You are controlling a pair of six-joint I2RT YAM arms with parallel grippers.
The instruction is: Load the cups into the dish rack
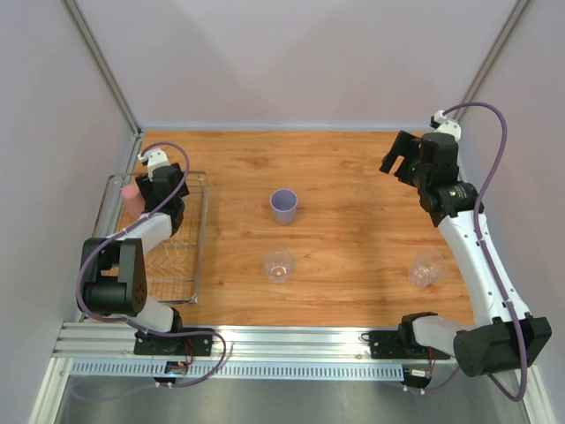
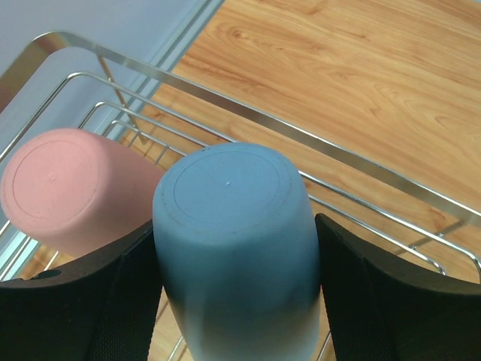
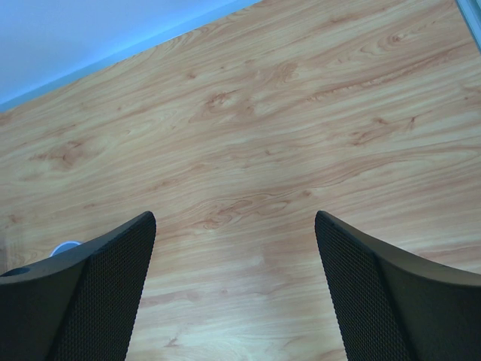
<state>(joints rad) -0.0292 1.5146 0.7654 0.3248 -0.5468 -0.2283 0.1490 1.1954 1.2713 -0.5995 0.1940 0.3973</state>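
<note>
My left gripper [image 1: 160,179] is over the silver wire dish rack [image 1: 199,231] at the far left. In the left wrist view the gripper [image 2: 234,226] is shut on the blue cup [image 2: 229,218], which is bottom-up inside the rack [image 2: 301,129]. The pink cup [image 2: 64,188] stands bottom-up right beside it, and shows in the top view [image 1: 131,196]. The lavender cup [image 1: 283,206] stands upright mid-table. One clear cup [image 1: 279,265] is in front of it, another [image 1: 425,269] at the right. My right gripper [image 1: 399,159] is open and empty above the far right of the table [image 3: 234,218].
The rack's raised rim and thin prongs [image 2: 143,124] surround the left gripper. The grey wall [image 1: 309,62] runs along the table's far edge. A sliver of the lavender cup's rim [image 3: 66,247] shows past the right gripper's left finger.
</note>
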